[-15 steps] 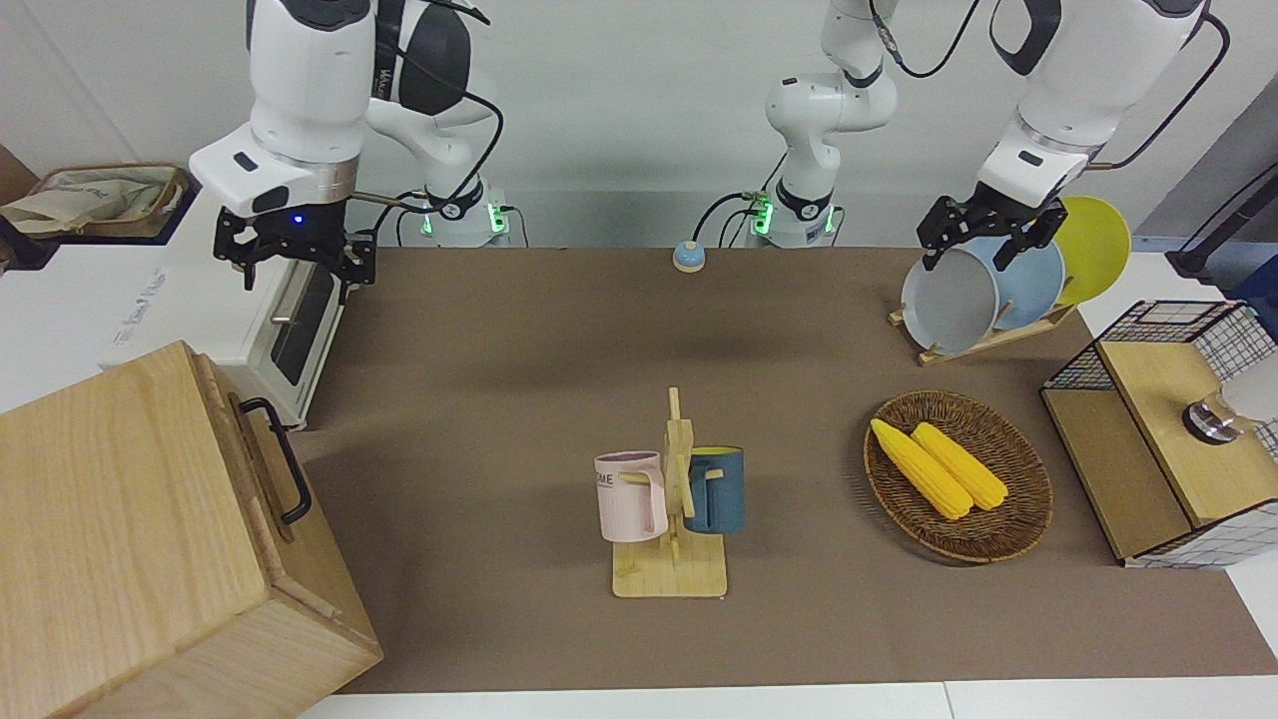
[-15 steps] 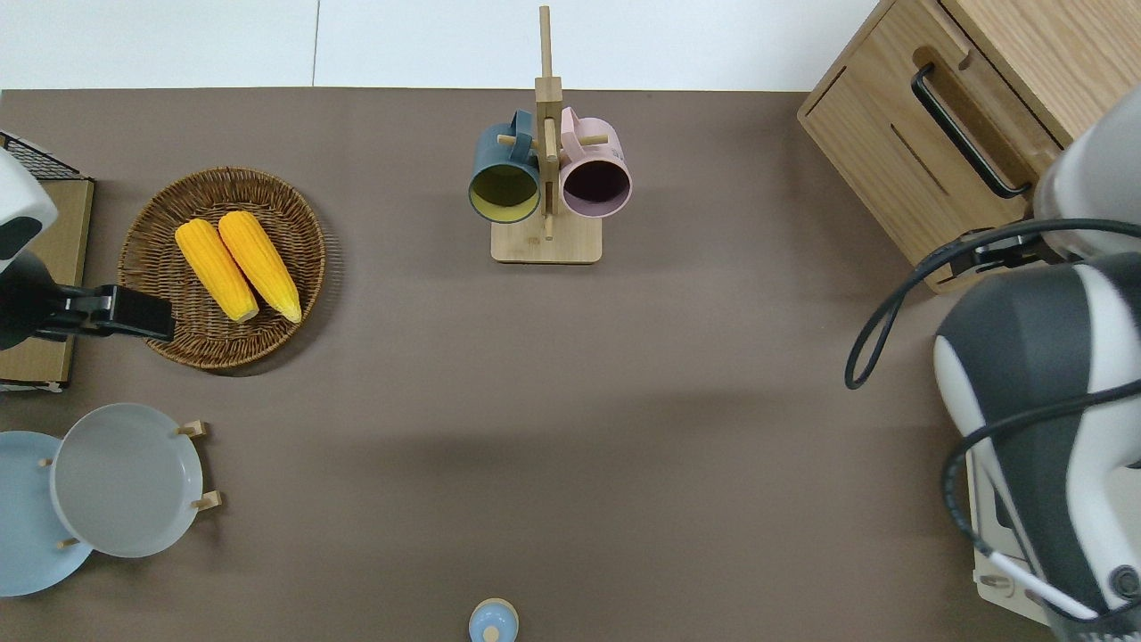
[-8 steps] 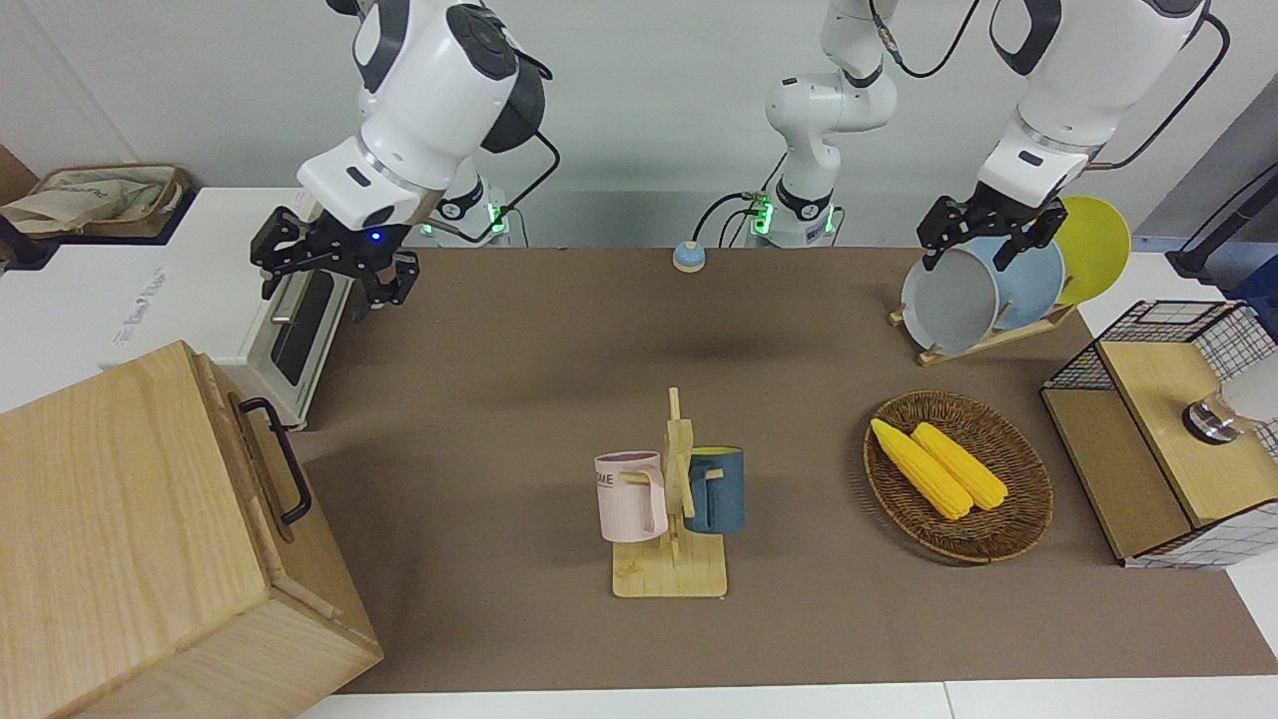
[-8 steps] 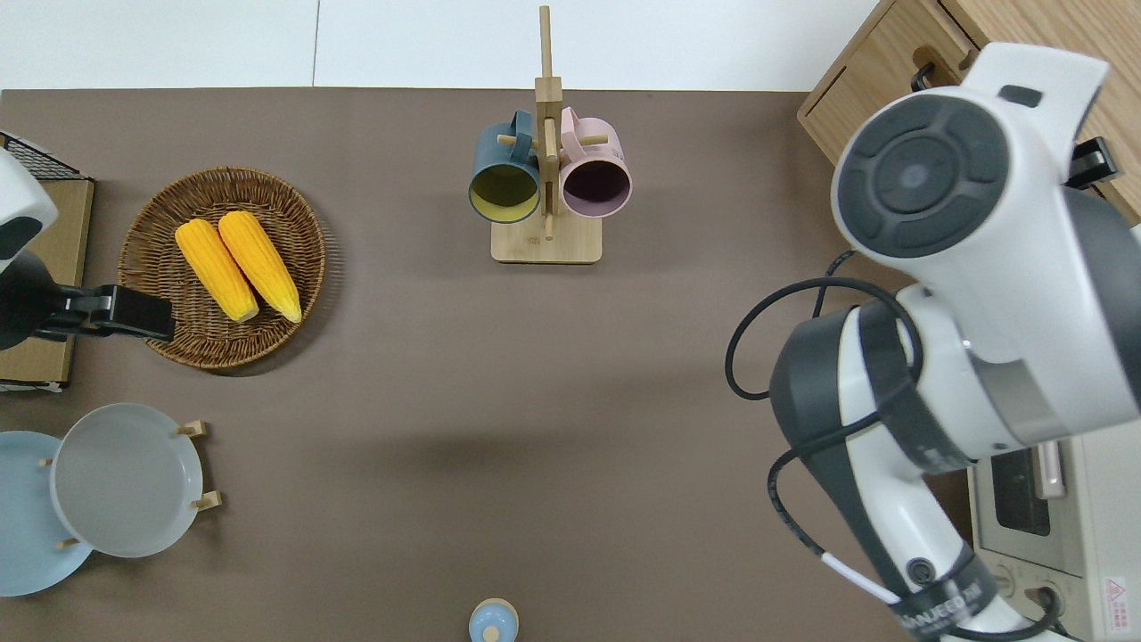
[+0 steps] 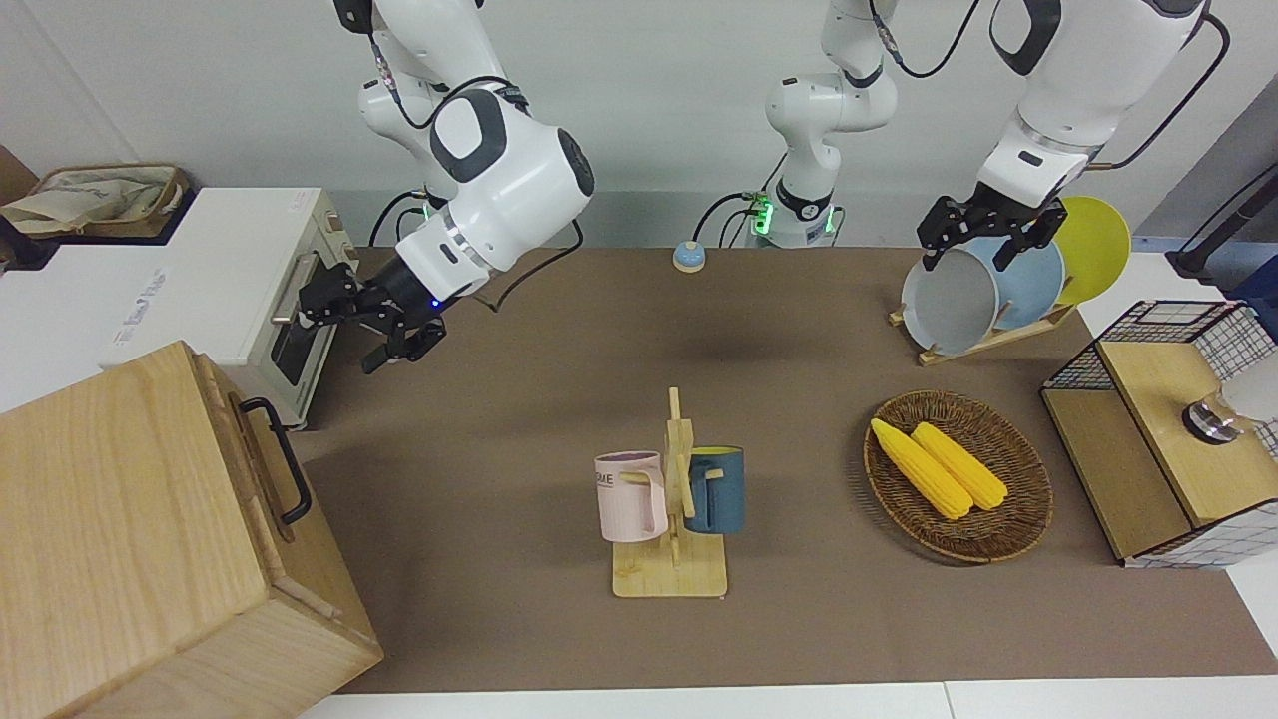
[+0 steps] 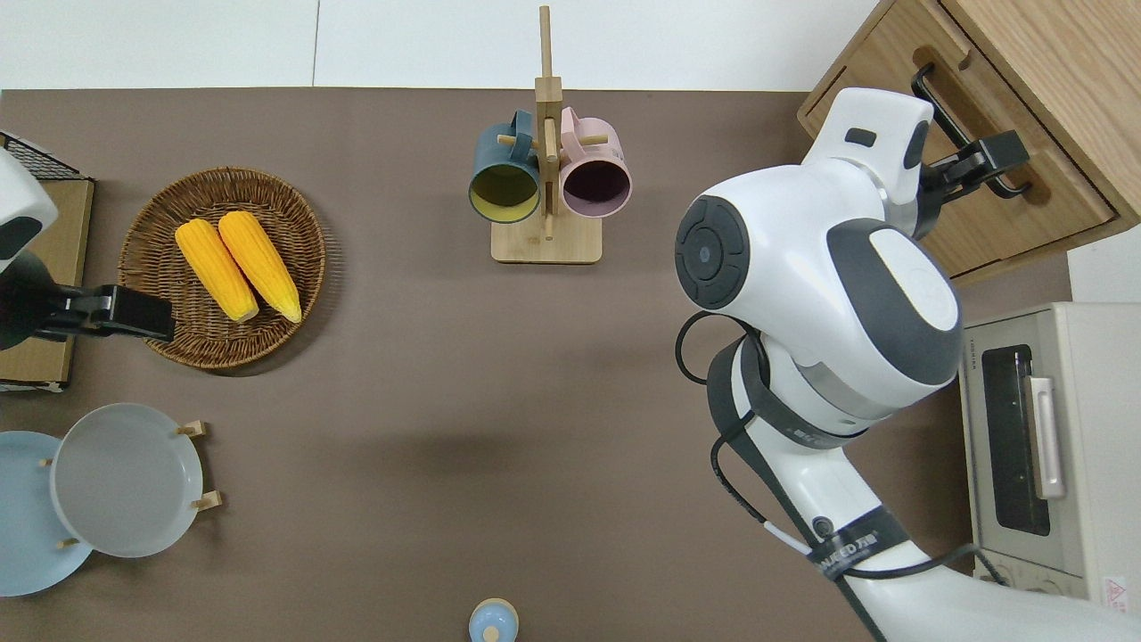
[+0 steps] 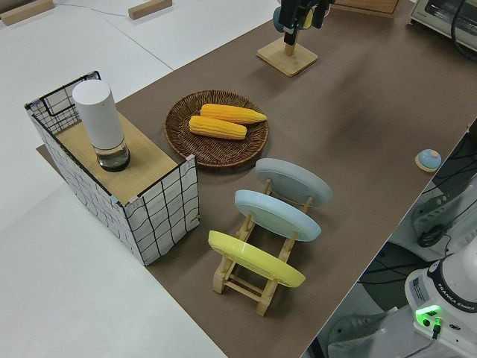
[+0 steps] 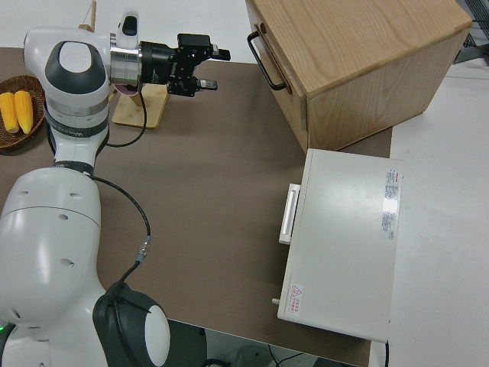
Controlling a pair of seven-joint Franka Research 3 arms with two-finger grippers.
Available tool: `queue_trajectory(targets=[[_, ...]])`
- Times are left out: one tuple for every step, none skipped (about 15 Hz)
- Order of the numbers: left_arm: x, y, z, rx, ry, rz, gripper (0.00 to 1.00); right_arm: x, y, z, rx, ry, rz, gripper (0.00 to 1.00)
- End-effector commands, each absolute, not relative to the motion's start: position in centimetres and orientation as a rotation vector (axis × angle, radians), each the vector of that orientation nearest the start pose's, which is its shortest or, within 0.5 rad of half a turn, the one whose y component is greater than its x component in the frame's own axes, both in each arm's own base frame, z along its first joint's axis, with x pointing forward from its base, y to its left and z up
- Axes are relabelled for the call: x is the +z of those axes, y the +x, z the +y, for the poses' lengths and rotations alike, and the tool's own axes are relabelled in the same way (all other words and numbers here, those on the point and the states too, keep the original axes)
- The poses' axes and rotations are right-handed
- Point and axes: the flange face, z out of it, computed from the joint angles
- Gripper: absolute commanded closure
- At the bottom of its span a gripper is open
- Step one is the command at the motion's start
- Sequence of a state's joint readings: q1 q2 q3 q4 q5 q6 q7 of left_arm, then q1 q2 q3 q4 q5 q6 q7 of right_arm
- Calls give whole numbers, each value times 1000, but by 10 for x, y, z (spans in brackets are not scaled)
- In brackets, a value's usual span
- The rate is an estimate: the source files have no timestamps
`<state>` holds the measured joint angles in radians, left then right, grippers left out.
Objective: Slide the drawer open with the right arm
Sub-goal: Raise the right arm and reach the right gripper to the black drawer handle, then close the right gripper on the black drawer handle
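Right arm point(image 6: 829, 294) is extended toward the cabinet point(image 5: 140, 539) at its own end of the table point(image 5: 559, 399). The right gripper point(image 8: 208, 69) points horizontally at the cabinet front, fingers point(image 8: 218, 53) apart with a visible gap — one finger higher, one lower in the right side view.

The drawer point(image 6: 958, 169) sits in the upper part of the cabinet front, closed flush; its black bar handle point(image 8: 263, 60) runs along the drawer face. In the right side view the gripper tips stand short of the handle, bare table showing between them — not touching. The overhead view shows the gripper point(image 6: 989, 160) overlapping the handle point(image 6: 936, 102) line, so it is up in the air at about handle level, just beside the bar rather than closed round it.

White toaster oven point(image 6: 1043, 446) stands beside the cabinet, nearer to the robots. Mug rack point(image 5: 671, 529) with a pink mug point(image 5: 631, 496) and a blue mug point(image 5: 716, 489) is mid-table; a wicker basket point(image 5: 1018, 519) with two corn cobs point(image 5: 939, 467) lies toward the left arm's end.

Left arm is parked; left gripper point(image 5: 983, 235) — its fingers are apart.
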<state>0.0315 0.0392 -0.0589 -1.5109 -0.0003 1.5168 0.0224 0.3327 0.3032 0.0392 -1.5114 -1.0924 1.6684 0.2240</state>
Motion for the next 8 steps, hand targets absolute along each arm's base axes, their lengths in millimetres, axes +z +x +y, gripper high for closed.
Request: queue_trajectory(targets=[[630,563,-13,60,-3126,94,7,494,645,160,249,1933,388,15],[629,563,-13,62,-3126,92,7,482,646,160,254,1895,388,15],[630,563,-13,60,-3126,94,7,471,647,159,266,1853,385,15],[629,563,-13,62,-3126,92,7,461,647,158,277,1810,387,15],[630,563,-13,60,-3126,94,7,452,647,157,287,1773,394,15],[630,563,-13,60,-3126,94,7,443,649,157,293,1740,403,15],[630,563,-13,60,-3126,94,7,439,651,157,302,1720,408,15],[629,563,-13,62,-3126,94,7,436,652,157,311,1710,417,15]])
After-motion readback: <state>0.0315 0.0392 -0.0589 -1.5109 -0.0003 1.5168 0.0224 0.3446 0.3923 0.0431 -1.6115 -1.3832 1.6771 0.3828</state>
